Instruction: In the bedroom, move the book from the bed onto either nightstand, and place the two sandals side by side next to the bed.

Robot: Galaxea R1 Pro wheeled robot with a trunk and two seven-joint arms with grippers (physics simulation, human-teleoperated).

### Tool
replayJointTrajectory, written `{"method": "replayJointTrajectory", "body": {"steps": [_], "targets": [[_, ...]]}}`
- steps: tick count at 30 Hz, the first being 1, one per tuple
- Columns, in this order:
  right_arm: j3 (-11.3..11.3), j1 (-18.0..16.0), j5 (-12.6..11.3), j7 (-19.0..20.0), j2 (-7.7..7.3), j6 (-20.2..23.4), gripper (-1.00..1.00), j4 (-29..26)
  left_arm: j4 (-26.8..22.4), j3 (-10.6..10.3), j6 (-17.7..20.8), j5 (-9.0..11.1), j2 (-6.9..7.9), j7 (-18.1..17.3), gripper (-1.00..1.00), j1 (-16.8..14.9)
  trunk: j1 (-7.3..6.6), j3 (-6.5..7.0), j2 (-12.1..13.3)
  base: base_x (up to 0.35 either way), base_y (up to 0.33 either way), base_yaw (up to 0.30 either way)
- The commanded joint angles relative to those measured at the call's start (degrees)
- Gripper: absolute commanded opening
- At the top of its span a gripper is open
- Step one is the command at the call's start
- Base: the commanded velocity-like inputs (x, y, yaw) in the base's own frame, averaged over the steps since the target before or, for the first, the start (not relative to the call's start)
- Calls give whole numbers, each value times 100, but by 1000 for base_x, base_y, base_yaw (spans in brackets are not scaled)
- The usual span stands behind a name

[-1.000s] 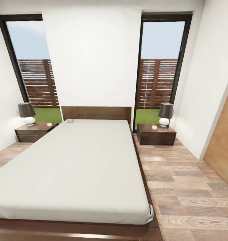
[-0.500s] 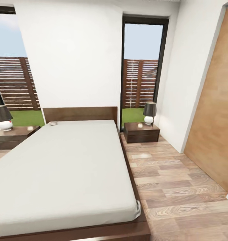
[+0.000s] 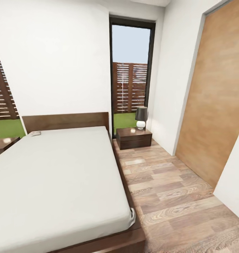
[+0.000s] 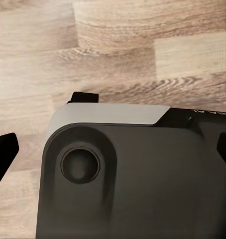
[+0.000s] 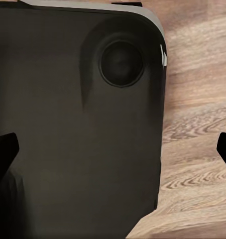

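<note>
From my head camera the bed fills the left of the bedroom, and the book lies on the mattress at its far left corner, just before the headboard. Along the bed's right edge a strip of bare plank floor runs to the nightstand with its lamp under the window, hemmed on the right by a wooden door. My left gripper and right gripper both hang over my dark base, fingertips spread wide and holding nothing.
</note>
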Motion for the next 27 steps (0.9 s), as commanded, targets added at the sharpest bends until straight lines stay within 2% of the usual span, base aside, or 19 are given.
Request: {"method": "replayJointTrajectory", "body": {"steps": [1, 27], "targets": [[-4, -3, -2, -3, 0, -5, 100, 1, -2, 16, -13, 42, -2, -1, 100, 0, 0, -5, -3, 0, 0, -283], [-17, -3, -2, -14, 0, 10, 100, 1, 0, 16, -13, 49, -8, -1, 100, 0, 0, -5, -3, 0, 0, -283]]}}
